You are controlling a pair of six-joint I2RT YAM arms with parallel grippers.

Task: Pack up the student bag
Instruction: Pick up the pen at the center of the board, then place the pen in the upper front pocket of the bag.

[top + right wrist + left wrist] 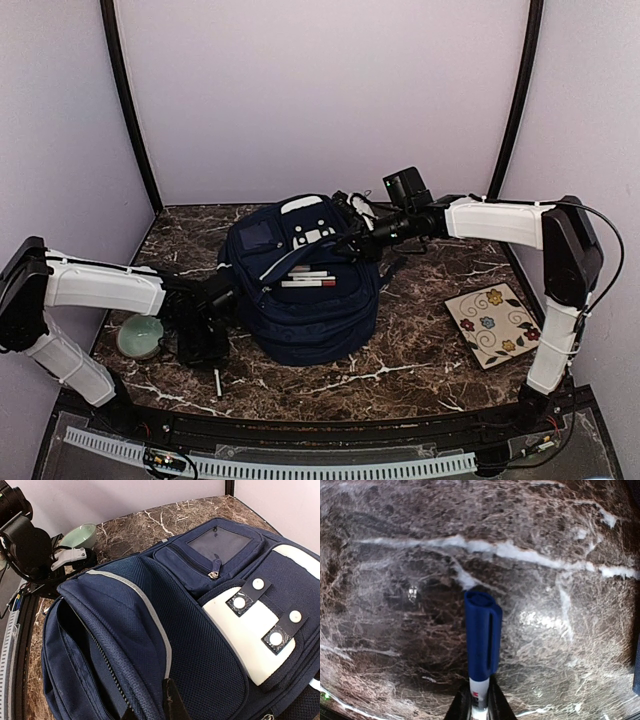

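Observation:
The navy student bag [300, 300] lies in the middle of the table with its front pocket open; three white markers [308, 277] show inside. In the right wrist view the bag [200, 645] fills the frame. My right gripper [355, 245] is shut on the zipper edge of the pocket flap [135, 680] and holds it up; its fingertips [172, 702] show at the bottom. My left gripper [200, 340] is left of the bag, shut on a white marker with a blue cap [482, 630], and holds it above the marble; in its own view the gripper [480, 700] grips the barrel.
A pale green bowl [140, 337] sits left of the left gripper and also shows in the right wrist view [82, 535]. A flowered tile [495, 322] lies at the right. A short white stick [218, 383] shows just beyond the left gripper.

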